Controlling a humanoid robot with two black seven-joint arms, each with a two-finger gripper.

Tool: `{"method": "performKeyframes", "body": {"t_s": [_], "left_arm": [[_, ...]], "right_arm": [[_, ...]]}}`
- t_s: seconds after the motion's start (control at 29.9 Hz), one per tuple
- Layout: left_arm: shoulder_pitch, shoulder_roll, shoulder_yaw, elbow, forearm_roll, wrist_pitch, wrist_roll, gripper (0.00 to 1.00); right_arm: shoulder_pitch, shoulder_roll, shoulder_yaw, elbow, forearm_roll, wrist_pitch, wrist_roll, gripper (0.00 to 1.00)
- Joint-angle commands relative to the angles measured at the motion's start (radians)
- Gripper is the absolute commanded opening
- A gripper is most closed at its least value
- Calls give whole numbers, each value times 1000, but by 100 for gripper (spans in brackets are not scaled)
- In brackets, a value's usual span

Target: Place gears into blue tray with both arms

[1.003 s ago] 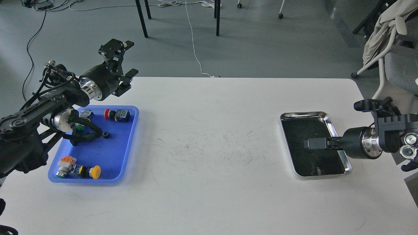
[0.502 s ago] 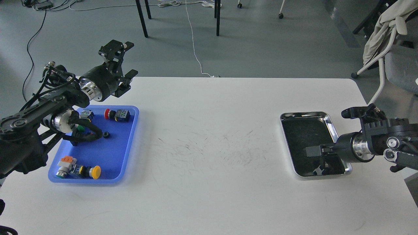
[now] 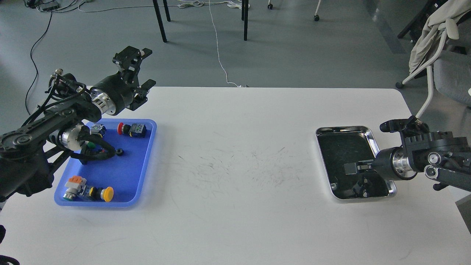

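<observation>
We see a shiny steel tray (image 3: 372,137) near the white table's (image 3: 239,176) right edge, coloured push-button switches (image 3: 132,129) toward its left edge, a draped chair (image 3: 438,40) beyond its far right corner.

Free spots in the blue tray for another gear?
Blue tray: bare in the middle and right, between the gear and the yellow switch. Crowded along the far edge by the red switch, and at the left under the left arm's cable.

Bright, even light; soft shadows
</observation>
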Motion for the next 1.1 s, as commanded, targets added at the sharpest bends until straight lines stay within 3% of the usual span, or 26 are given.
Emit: {"method": "performKeyframes", "body": {"t_s": [0.0, 0.1, 0.13, 0.57, 0.7, 1.07], "left_arm": [[2, 0, 0, 0, 0, 0, 0, 98], [6, 0, 0, 0, 0, 2, 0, 98], [6, 0, 0, 0, 0, 6, 0, 98], [6, 0, 1, 0, 0, 15, 0, 98], [6, 0, 1, 0, 2, 15, 0, 98], [6, 2, 1, 0, 2, 17, 0, 98]], "right_arm": [[0, 4, -1, -9, 0, -3, 0, 46], [-1, 4, -1, -17, -1, -3, 2, 23], [-1, 4, -1, -17, -1, -3, 2, 22], [-1, 20, -20, -30, -3, -3, 2, 15], [11, 20, -20, -27, -3, -3, 2, 2], [152, -25, -20, 49, 16, -4, 5, 2]]}}
